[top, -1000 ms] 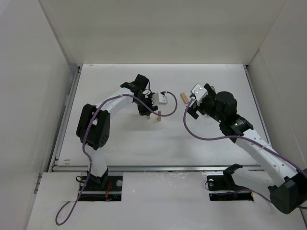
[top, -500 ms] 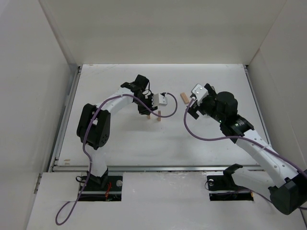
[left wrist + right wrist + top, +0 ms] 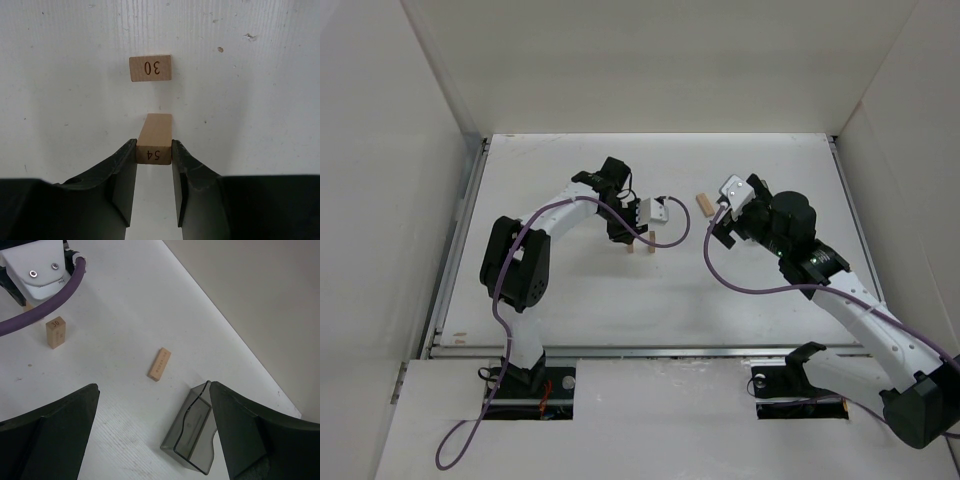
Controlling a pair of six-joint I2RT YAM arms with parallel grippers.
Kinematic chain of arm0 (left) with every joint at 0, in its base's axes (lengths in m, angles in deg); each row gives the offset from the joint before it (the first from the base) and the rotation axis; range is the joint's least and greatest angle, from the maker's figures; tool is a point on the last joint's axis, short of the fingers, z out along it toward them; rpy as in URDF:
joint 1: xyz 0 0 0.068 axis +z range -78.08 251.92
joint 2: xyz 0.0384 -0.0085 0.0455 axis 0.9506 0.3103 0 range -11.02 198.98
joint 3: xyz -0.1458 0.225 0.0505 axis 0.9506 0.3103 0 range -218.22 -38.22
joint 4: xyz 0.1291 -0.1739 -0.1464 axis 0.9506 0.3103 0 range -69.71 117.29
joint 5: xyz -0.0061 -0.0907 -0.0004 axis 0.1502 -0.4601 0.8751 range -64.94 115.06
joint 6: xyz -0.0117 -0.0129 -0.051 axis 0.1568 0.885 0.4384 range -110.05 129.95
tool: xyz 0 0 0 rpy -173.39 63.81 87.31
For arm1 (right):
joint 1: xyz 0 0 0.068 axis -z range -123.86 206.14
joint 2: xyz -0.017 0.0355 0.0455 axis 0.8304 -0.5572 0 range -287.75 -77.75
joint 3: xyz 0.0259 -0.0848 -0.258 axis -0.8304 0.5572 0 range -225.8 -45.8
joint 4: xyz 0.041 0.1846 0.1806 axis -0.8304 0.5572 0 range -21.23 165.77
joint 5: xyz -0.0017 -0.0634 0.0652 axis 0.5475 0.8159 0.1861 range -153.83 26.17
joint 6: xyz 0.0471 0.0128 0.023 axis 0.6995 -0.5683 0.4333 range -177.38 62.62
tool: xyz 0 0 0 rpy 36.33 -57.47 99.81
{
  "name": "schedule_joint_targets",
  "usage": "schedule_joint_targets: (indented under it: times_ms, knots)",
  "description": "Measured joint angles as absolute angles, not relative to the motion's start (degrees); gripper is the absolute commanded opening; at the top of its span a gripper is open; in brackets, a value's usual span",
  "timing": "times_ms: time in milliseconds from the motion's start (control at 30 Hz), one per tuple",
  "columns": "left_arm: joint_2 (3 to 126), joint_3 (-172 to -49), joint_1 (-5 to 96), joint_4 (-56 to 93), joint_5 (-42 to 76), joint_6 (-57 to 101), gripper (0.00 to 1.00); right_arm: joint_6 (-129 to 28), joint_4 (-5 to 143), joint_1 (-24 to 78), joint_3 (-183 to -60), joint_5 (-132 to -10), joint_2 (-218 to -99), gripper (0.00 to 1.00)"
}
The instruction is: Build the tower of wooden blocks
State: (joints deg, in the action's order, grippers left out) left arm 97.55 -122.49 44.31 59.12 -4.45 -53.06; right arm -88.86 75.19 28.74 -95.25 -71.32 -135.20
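progress: early to middling, we judge; two uprights stand, no span yet | left gripper [image 3: 154, 151] clamped on block 54 [image 3: 156, 129], upright on the table [image 3: 260, 100] | block 30 [image 3: 150, 68] just apart at its 3 o'clock | right gripper [image 3: 154, 390] spread, empty | plank [image 3: 159, 364] lies flat at 2 o'clock from block 30, left for us to lay across

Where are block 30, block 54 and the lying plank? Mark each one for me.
block 30 [image 3: 150, 68], left wrist view, centre of its numbered face.
block 54 [image 3: 155, 134], left wrist view, its long face above the number.
plank [image 3: 159, 364], right wrist view, middle of its top face.
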Motion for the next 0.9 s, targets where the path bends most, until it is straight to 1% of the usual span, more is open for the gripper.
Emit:
schedule_joint_targets:
  times_ms: [100,200,333,400,600,633,733,833,867,900]
  knots:
    - [97.55,-122.49,44.31,59.01,-4.43,-52.51,0.18,-88.86,75.19,28.74,-95.25,-71.32,-135.18,0.97]
    - [97.58,-122.49,44.24,58.90,-4.43,-52.12,0.18,-88.86,75.19,28.74,-95.25,-71.32,-135.18,0.97]
    - [97.58,-122.49,44.20,58.73,-4.37,-51.53,0.24,-88.86,75.19,28.74,-95.25,-71.30,-135.20,0.97]
    - [97.58,-122.49,44.16,58.68,-4.30,-51.42,0.32,-88.86,75.19,28.74,-95.25,-71.30,-135.18,0.97]
    - [97.66,-122.46,44.13,58.77,-4.19,-51.09,0.36,-88.86,75.19,28.74,-95.25,-71.30,-135.18,0.97]
    - [97.66,-122.46,44.13,58.90,-4.19,-51.07,0.40,-88.86,75.19,28.74,-95.25,-71.30,-135.18,0.97]
    - [97.66,-122.46,44.13,59.01,-4.17,-51.11,0.44,-88.86,75.19,28.74,-95.25,-71.30,-135.20,0.97]
    - [97.66,-122.46,44.13,59.16,-4.13,-51.26,0.50,-88.86,75.21,28.74,-95.25,-71.30,-135.20,0.97]
    - [97.66,-122.46,44.13,59.16,-4.06,-51.33,0.53,-88.86,75.21,28.74,-95.25,-71.30,-135.20,0.97]
    - [97.66,-122.46,44.13,59.16,-4.04,-51.35,0.58,-88.86,75.21,28.74,-95.25,-71.30,-135.18,0.97]
